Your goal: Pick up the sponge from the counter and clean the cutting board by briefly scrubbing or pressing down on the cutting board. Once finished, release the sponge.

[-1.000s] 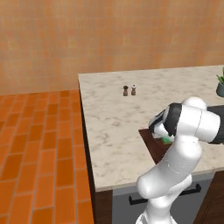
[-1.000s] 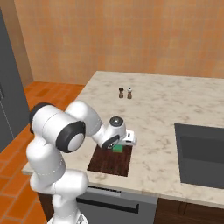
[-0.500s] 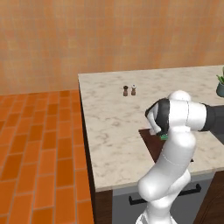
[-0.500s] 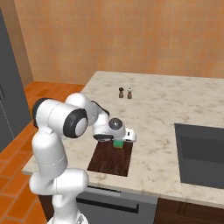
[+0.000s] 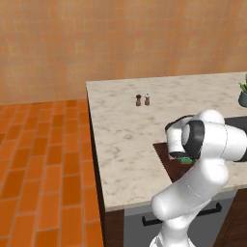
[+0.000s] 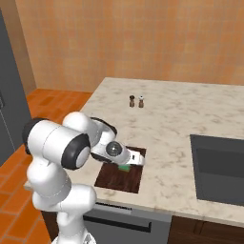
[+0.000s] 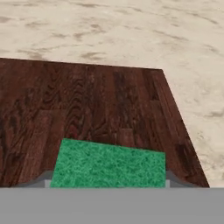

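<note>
On the cutting board (image 7: pixel 96 105), the end effector (image 6: pixel 127 163) brackets the sponge (image 7: pixel 109 164).

Two small shakers, one dark (image 5: pixel 138 100) and one light-topped (image 5: pixel 147 99), stand side by side near the frame center. A potted plant (image 5: pixel 243 93) sits at the right edge. A dark sink (image 6: pixel 219 169) occupies the right side. Orange floor tiles (image 5: pixel 43 159) fill the lower left.

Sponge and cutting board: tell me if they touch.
Touching. In the hand view the sponge lies flat on the cutting board, with no gap or shadow between them.
</note>
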Controlling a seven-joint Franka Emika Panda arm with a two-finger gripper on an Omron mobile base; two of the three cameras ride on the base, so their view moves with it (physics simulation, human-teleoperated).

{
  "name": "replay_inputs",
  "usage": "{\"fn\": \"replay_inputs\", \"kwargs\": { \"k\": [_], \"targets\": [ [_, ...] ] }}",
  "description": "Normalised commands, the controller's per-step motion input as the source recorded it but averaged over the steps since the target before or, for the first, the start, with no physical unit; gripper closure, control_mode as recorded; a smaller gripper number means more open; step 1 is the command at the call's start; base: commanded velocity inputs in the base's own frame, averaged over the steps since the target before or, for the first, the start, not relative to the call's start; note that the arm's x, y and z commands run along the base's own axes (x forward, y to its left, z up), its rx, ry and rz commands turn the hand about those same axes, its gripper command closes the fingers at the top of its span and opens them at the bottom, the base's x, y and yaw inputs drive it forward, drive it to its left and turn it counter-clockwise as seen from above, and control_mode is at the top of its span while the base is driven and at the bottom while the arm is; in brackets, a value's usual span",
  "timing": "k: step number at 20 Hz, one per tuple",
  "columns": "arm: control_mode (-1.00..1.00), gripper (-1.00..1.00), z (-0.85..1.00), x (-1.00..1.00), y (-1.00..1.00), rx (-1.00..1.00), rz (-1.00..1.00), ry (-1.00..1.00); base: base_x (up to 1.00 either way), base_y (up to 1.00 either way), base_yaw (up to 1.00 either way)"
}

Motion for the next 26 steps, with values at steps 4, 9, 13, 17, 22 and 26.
{"fn": "replay_inputs", "kwargs": {
  "k": [4, 9, 13, 17, 22, 26],
  "targets": [
    [-1.0, 1.0, 0.15, -0.86, -0.09, 0.0, 0.0, 0.12, 0.0, 0.0, 0.0],
    [-1.0, 1.0, 0.4, -0.48, -0.16, 0.01, 0.0, 0.06, 0.0, 0.0, 0.0],
    [-1.0, 1.0, 0.63, 0.45, -0.08, 0.09, 0.01, 0.0, 0.0, 0.0, 0.0],
    [-1.0, 1.0, 0.3, 0.56, -0.07, 0.1, 0.02, 0.0, 0.0, 0.0, 0.0],
    [-1.0, 1.0, -0.01, 0.67, -0.1, 0.13, 0.05, 0.0, 0.0, 0.0, 0.0],
    [-1.0, 1.0, -0.3, 0.32, -0.02, 0.07, 0.06, 0.01, 0.0, 0.0, 0.0]
  ]
}}
